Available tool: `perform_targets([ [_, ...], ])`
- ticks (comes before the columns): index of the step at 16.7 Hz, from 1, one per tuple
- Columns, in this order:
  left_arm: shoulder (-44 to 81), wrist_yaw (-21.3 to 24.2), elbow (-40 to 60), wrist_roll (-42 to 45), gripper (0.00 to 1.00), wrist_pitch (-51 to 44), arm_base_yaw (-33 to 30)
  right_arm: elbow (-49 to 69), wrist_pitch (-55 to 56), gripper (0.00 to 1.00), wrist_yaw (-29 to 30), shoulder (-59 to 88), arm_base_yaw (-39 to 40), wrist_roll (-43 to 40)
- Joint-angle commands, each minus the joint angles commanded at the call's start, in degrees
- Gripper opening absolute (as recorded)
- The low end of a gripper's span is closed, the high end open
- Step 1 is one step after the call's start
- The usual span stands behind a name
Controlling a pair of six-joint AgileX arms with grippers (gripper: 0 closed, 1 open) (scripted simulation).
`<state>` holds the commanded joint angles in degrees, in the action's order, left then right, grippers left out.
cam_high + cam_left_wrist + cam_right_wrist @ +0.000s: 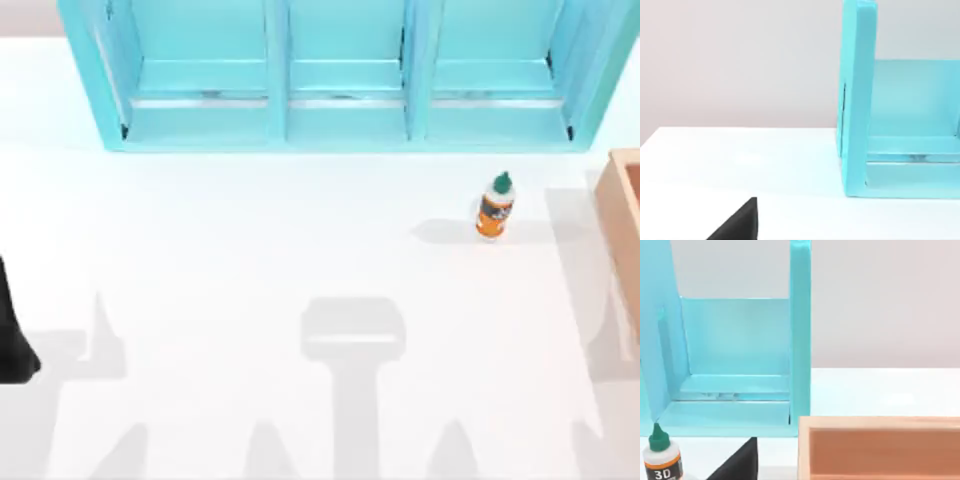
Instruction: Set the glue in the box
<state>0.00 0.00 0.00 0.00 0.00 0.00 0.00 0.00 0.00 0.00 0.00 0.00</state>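
Nothing done yet: glue loose on the table, box waiting unfilled.

At nine o'clock of the top view, low on the left edge, a dark piece of the left arm (14,335), parked well apart from everything; cannot tell how its fingers stand. Across twelve o'clock, the turquoise shelf unit (345,120) with three compartments, no part of the job. At two o'clock, on the white table (250,230), the glue (495,206): upright, green cap up, untouched, in front of the shelf's right compartment. At three o'clock, cut by the right edge, the box (622,215), near the glue but apart from it. Seen from the right wrist, glue (660,460) and box (880,447) side by side, with a dark wedge of the right gripper (737,462) between them; cannot tell its opening. Still to come, judging from this: reach, grasp, lift, carry rightward, release inside the box.
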Motion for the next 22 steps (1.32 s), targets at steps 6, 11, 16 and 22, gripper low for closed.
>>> perform_targets([
  [6, 0.0, 0.0, 0.0, 0.0, 1.00, 0.0, 0.0, 5.2, -3.4, 1.00, -4.4, 5.3, 0.1, -4.8],
  [11, 0.0, 0.0, 0.0, 0.0, 1.00, 0.0, 0.0, 22.3, -13.5, 1.00, -13.9, 25.5, -0.7, -21.8],
  [16, 0.0, 0.0, 0.0, 0.0, 1.00, 0.0, 0.0, 38.4, -23.9, 1.00, -22.7, 49.9, -2.1, -39.3],
  [22, 0.0, 0.0, 0.0, 0.0, 1.00, 0.0, 0.0, 55.5, -37.0, 1.00, -31.7, 74.9, -5.1, -56.9],
])
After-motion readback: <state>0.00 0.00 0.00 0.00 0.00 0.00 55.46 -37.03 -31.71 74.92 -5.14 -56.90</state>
